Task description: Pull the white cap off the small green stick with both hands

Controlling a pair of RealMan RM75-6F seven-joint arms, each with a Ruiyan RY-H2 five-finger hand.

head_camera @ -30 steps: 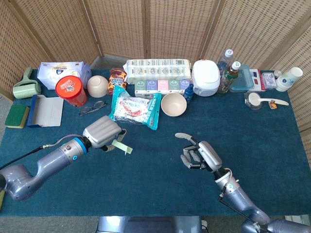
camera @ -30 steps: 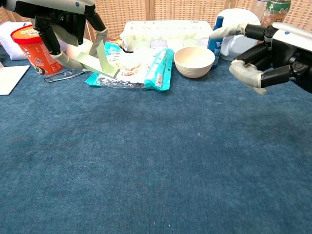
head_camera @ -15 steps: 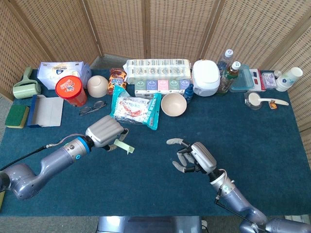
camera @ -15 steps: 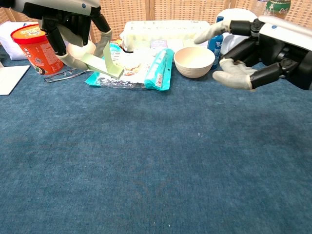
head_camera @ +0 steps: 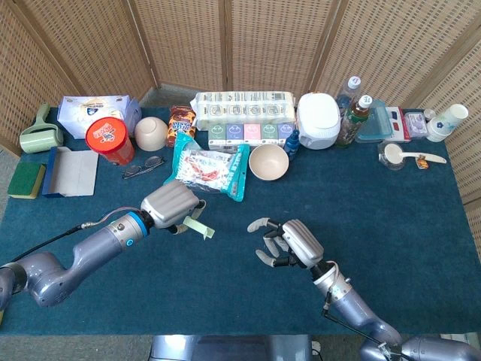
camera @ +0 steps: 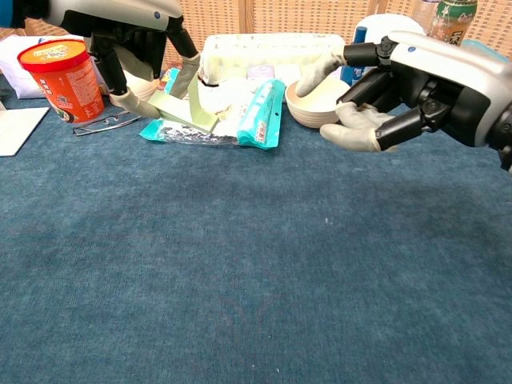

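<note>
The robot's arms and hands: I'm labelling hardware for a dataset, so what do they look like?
Both arms are smooth silver-grey metal tubes. The left arm has a blue ring at the wrist and a thin black cable running alongside it. Each robot hand has a silver-grey shell on its back, black finger links and pale beige padded fingertips: the left robot hand and the right robot hand look alike.

matt blue cloth table (head_camera: 421, 226), woven wicker screen (head_camera: 270, 45)
</note>
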